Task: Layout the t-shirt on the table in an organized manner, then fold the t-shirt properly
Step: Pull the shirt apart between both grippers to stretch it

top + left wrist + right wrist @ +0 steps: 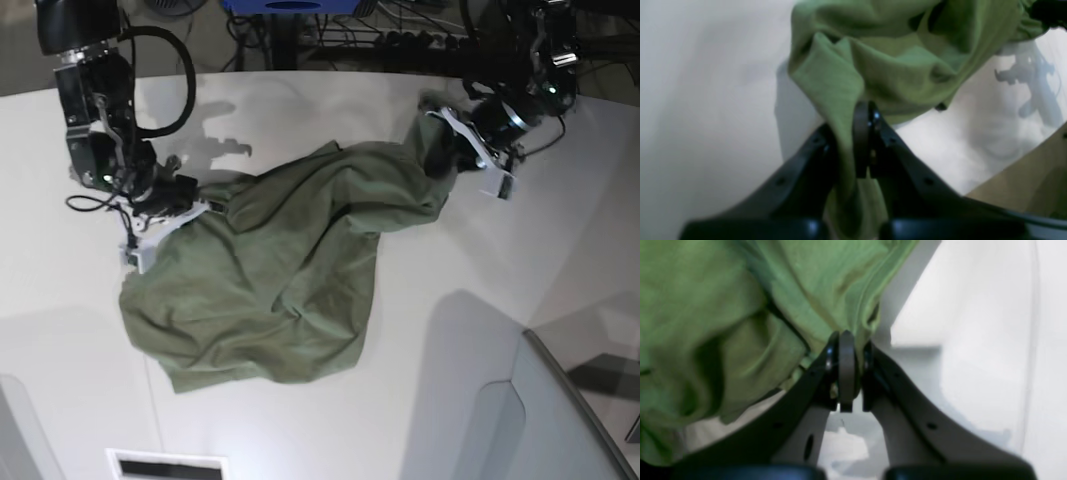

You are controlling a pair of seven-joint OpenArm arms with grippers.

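My left jaws (867,116) are pinched tight on a fold of the olive-green t-shirt (290,270), and my right jaws (846,340) are likewise clamped shut on another edge of it. In the base view the t-shirt lies crumpled across the middle of the white bench (90,400), bunched in loose folds, stretched between my right jaws at its far-left edge and my left jaws at its far-right end.

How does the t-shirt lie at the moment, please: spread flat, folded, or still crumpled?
Crumpled: the t-shirt lies bunched in deep wrinkles on the table, held between the left gripper and right gripper.
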